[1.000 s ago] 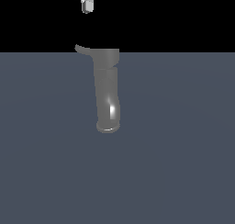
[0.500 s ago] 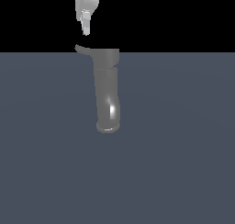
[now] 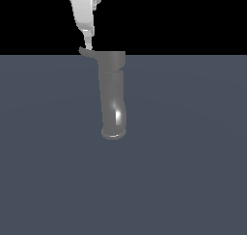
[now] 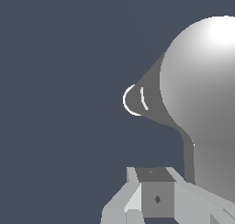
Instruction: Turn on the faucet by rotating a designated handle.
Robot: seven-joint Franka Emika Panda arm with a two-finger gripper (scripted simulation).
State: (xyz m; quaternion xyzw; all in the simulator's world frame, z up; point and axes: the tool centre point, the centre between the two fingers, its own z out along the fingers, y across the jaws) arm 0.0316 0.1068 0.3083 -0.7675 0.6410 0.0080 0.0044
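From my station the biggest thing is the flat blue-grey floor (image 3: 183, 171). On it lies the tall glossy grey metal faucet tube (image 3: 113, 97), slightly bent, with its rimmed round mouth near the middle of the exterior view and its wider collar at the far end. Next in size is the white robot gripper (image 3: 87, 46), which hangs over that collar. The smallest is the thin curved grey handle (image 3: 87, 51), which sticks out from the collar toward the exterior view's left.

I judge the step in hand is the approach to the handle. The fingertips seem just at the lever, maybe touching. The next move should be a sideways push to rotate it.

The fingers look pressed close together and hold nothing.
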